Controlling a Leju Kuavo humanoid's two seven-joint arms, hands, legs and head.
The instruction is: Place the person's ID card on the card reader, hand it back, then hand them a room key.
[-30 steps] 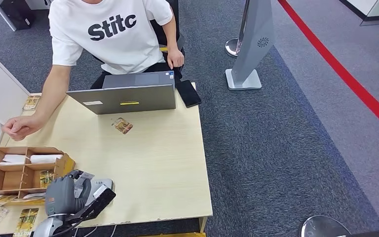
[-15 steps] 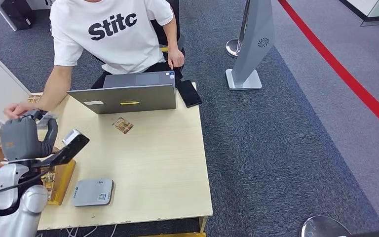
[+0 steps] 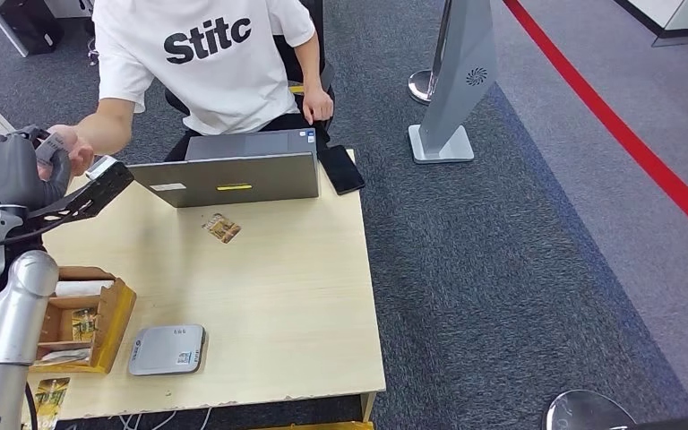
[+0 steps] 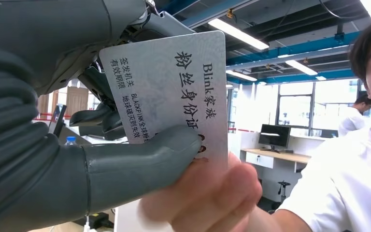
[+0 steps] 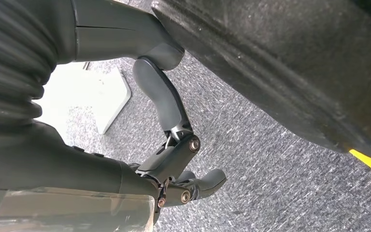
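My left hand [image 3: 7, 170] is raised at the table's far left corner, and its thumb [image 4: 140, 162] and fingers pinch the pale ID card [image 4: 174, 92]. The person's hand [image 3: 76, 148] has reached out to it, and their fingers [image 4: 207, 198] touch the card's edge by my thumb. The grey card reader [image 3: 167, 349] lies bare near the table's front edge. Room key cards sit in a cardboard organiser [image 3: 85, 318] to its left. My right hand [image 5: 174, 145] hangs over the carpet with its fingers apart and nothing in them.
A grey laptop [image 3: 233, 175] stands at the table's far edge, with a black phone [image 3: 343, 169] to its right. One loose card [image 3: 222, 227] lies in front of the laptop. More cards [image 3: 49, 394] lie at the near left corner. A stanchion base [image 3: 442, 143] stands on the carpet.
My left arm rose from above the card reader and swung to the far left with the card. The person's hand lifted off the table and met the card.
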